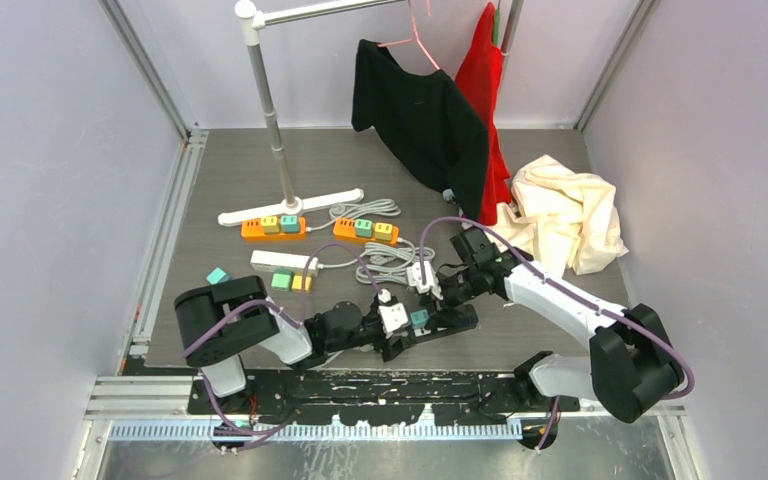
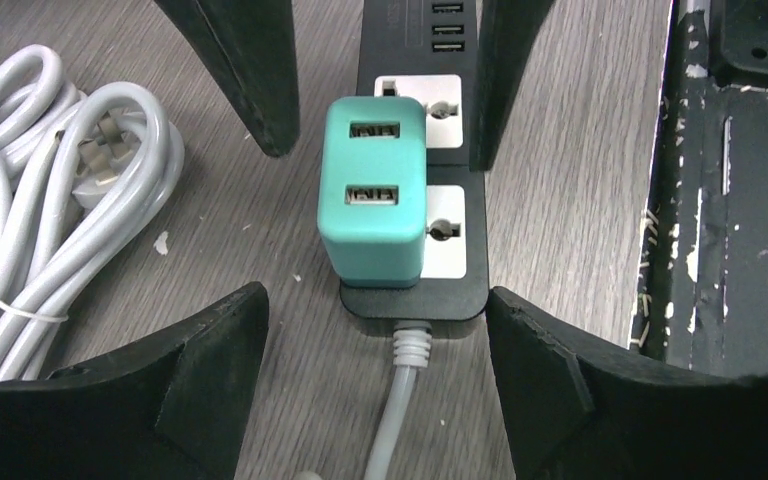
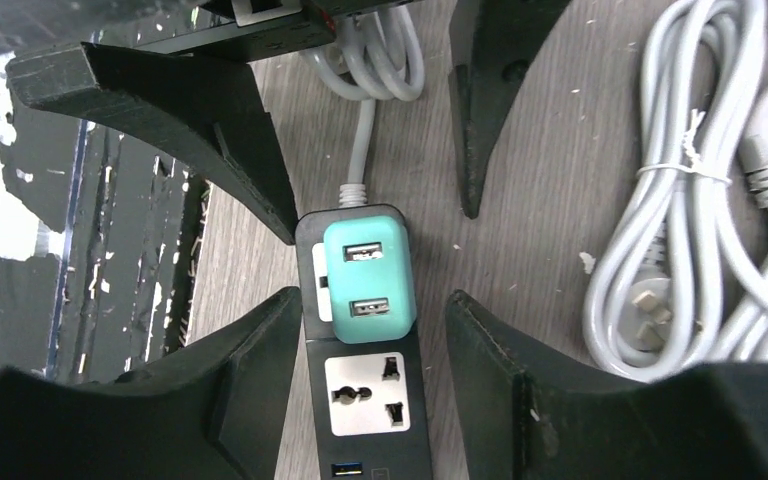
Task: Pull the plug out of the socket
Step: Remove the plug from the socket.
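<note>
A teal two-port plug (image 2: 372,200) (image 3: 367,270) (image 1: 419,318) sits in the end socket of a black power strip (image 2: 457,280) (image 3: 360,440) (image 1: 452,322) near the table's front. My left gripper (image 2: 375,300) (image 1: 407,338) is open at the strip's cable end. One of its fingertips (image 2: 505,320) is by the strip's corner and the other stands well off. My right gripper (image 3: 372,300) (image 1: 438,300) comes from the opposite end. Its fingers (image 3: 260,360) flank the plug's near end and the strip, narrowly apart, with a gap left on the right side.
Coiled white cables (image 2: 60,210) (image 3: 680,250) lie beside the strip. Two orange strips (image 1: 273,227) (image 1: 365,230), a white strip (image 1: 282,260) and the rack base (image 1: 290,205) lie further back. Black (image 1: 420,120) and cream (image 1: 565,210) cloths are behind. The scuffed black front plate (image 2: 730,200) runs alongside.
</note>
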You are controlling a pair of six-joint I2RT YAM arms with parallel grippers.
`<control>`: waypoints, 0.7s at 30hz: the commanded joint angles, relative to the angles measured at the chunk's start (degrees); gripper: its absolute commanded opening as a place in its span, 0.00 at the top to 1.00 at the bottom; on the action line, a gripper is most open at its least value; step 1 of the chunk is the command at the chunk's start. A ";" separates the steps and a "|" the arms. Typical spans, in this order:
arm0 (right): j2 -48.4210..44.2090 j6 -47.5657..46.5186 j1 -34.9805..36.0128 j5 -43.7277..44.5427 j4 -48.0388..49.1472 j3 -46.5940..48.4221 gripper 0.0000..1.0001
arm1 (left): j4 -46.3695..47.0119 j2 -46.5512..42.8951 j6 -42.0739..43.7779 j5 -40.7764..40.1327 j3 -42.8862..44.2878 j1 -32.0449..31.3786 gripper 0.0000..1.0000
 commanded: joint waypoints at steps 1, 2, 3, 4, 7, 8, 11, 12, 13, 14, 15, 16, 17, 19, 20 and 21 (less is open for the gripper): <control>0.95 -1.85 1.23 0.48 1.16 -0.23 0.41 | 8.51 2.02 -1.36 -0.52 2.13 -0.48 0.22; 1.14 -1.99 1.57 0.70 1.16 -0.14 0.42 | 8.72 2.47 -1.43 -0.46 2.38 -0.60 0.22; 1.33 -2.12 1.82 0.77 1.09 -0.07 0.43 | 8.92 2.94 -1.50 -0.50 2.65 -0.70 0.22; 1.53 -2.39 2.08 0.89 0.96 -0.05 0.44 | 9.03 3.34 -1.70 -0.49 2.89 -0.83 0.22; 1.62 -2.86 2.28 1.18 0.73 -0.03 0.48 | 9.57 4.73 -2.30 -0.38 3.34 -1.06 0.24; 1.58 -2.96 2.28 1.35 0.73 0.00 0.50 | 9.94 5.17 -2.62 -0.47 3.43 -1.08 0.26; 1.59 -3.14 2.28 1.66 0.73 -0.01 0.54 | 10.12 6.24 -3.45 0.13 3.59 -1.11 0.30; 1.54 -3.27 2.28 1.66 0.67 -0.05 0.56 | 10.27 6.62 -3.68 0.25 3.57 -1.11 0.31; 1.57 -3.58 2.28 1.60 0.42 0.04 0.57 | 10.49 6.90 -3.78 0.27 3.42 -1.11 0.32; 1.62 -4.18 2.27 1.49 -0.22 0.13 0.58 | 10.73 7.02 -3.80 0.15 3.25 -1.11 0.32; 1.58 -4.96 2.28 1.33 -0.78 0.13 0.59 | 11.00 7.07 -3.77 0.04 3.07 -1.09 0.33; 1.46 -5.52 2.28 1.21 -1.27 0.13 0.61 | 11.07 7.20 -3.79 -0.06 2.94 -1.11 0.33; 1.49 -6.05 2.27 1.09 -1.71 0.30 0.62 | 11.08 7.25 -3.69 -0.03 2.80 -1.11 0.33; 1.53 -6.31 2.28 1.09 -2.09 0.45 0.64 | 11.08 7.57 -3.49 -0.21 2.59 -1.11 0.32; 1.45 -6.42 2.28 1.29 -2.25 0.52 0.66 | 11.08 7.76 -3.44 -0.29 2.50 -1.11 0.31; 1.47 -6.47 2.22 1.42 -2.40 0.66 0.68 | 11.08 7.92 -3.38 -0.43 2.32 -1.11 0.31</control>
